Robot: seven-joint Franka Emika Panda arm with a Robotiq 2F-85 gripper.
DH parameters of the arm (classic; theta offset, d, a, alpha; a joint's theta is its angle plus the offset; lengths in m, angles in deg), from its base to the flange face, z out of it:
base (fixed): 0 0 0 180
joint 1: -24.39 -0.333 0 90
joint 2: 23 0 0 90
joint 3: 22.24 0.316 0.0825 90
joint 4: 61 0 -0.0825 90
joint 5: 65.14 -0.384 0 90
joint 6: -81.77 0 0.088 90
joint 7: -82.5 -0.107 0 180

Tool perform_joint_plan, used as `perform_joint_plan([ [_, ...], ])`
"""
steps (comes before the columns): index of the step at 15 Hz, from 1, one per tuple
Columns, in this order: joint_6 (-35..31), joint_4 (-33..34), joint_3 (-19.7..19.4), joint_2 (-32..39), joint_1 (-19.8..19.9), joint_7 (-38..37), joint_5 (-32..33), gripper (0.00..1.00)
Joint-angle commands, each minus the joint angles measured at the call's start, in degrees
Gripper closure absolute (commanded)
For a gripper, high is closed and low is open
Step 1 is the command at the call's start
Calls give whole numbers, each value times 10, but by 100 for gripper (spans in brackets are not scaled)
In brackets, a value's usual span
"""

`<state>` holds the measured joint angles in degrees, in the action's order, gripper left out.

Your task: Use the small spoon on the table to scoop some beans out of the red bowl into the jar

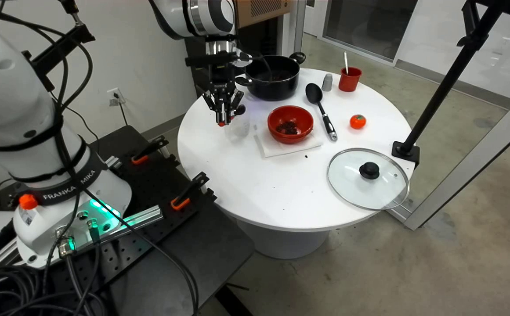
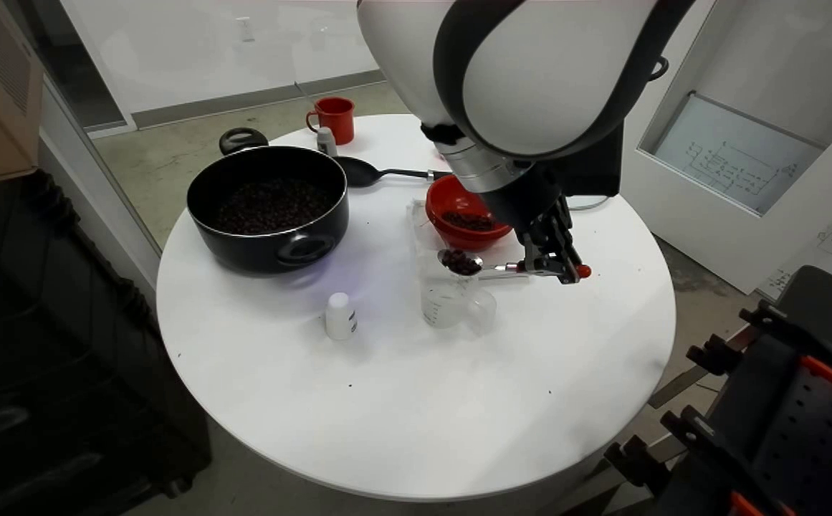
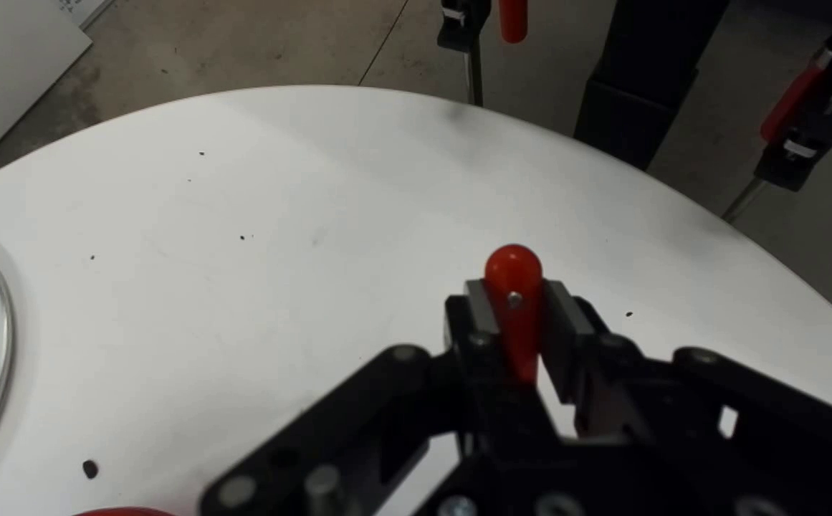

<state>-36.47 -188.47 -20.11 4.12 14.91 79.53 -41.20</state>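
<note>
The gripper is shut on the red handle of the small spoon. It also shows in an exterior view, with the spoon level above the table. The spoon's silvery head carries dark beans. In that view the head appears just above the mouth of the clear jar, which has a handle and printed marks. The jar is faint in an exterior view. The red bowl holds more beans; the arm partly hides the bowl in an exterior view.
A white cloth lies under the bowl. A black pot, black-handled utensil, grey shaker, red cup, tomato and glass lid stand around. A white bottle is near the jar.
</note>
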Motion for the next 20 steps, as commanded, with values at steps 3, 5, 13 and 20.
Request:
perform_joint_plan([
  [3, 2, 2, 1, 1, 1, 0, 0, 80],
  [5, 2, 2, 1, 1, 1, 0, 0, 80],
  [13, 2, 0, -3, -2, 3, -11, -1, 95],
  [20, 8, 1, -8, -4, -14, -55, 20, 95],
])
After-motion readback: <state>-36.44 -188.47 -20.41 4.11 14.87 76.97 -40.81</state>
